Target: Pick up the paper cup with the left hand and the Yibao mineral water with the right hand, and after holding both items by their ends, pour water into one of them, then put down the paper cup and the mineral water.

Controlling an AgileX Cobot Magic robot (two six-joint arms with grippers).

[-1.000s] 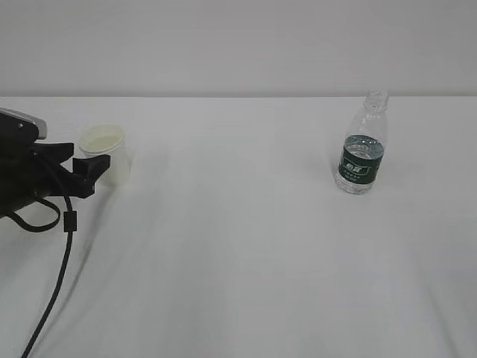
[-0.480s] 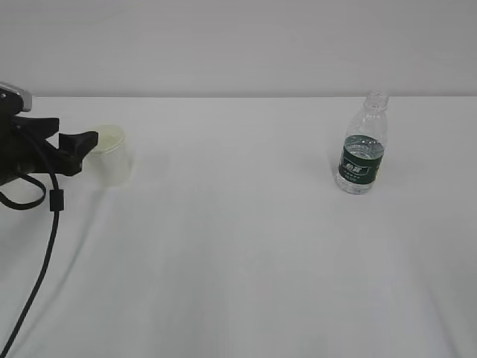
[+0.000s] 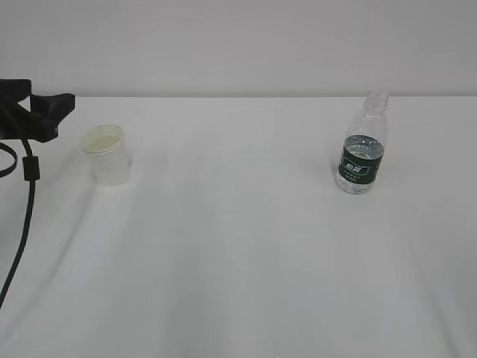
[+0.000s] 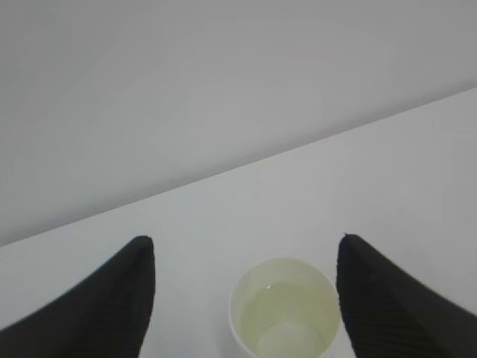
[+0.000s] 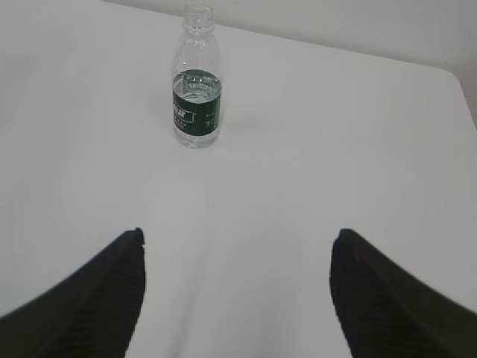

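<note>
The paper cup (image 3: 108, 154) stands upright on the white table (image 3: 238, 246) at the left, with water (image 4: 287, 317) in it. My left gripper (image 3: 61, 110) hovers to the cup's upper left, apart from it and open. In the left wrist view its fingers (image 4: 119, 298) stand wide apart with the cup (image 4: 285, 309) low between them, untouched. The Yibao mineral water (image 3: 362, 145) stands upright at the right, capless and part full. In the right wrist view the bottle (image 5: 197, 82) is well ahead of my open, empty right gripper (image 5: 237, 239). The right arm is out of the exterior view.
A black cable (image 3: 22, 216) hangs from the left arm down over the table's left side. A plain pale wall (image 3: 238, 45) rises behind the table's far edge. The table's right corner (image 5: 451, 74) shows in the right wrist view.
My left gripper has risen and drawn back to the left, away from the cup. The cup and the bottle stand where they were.
</note>
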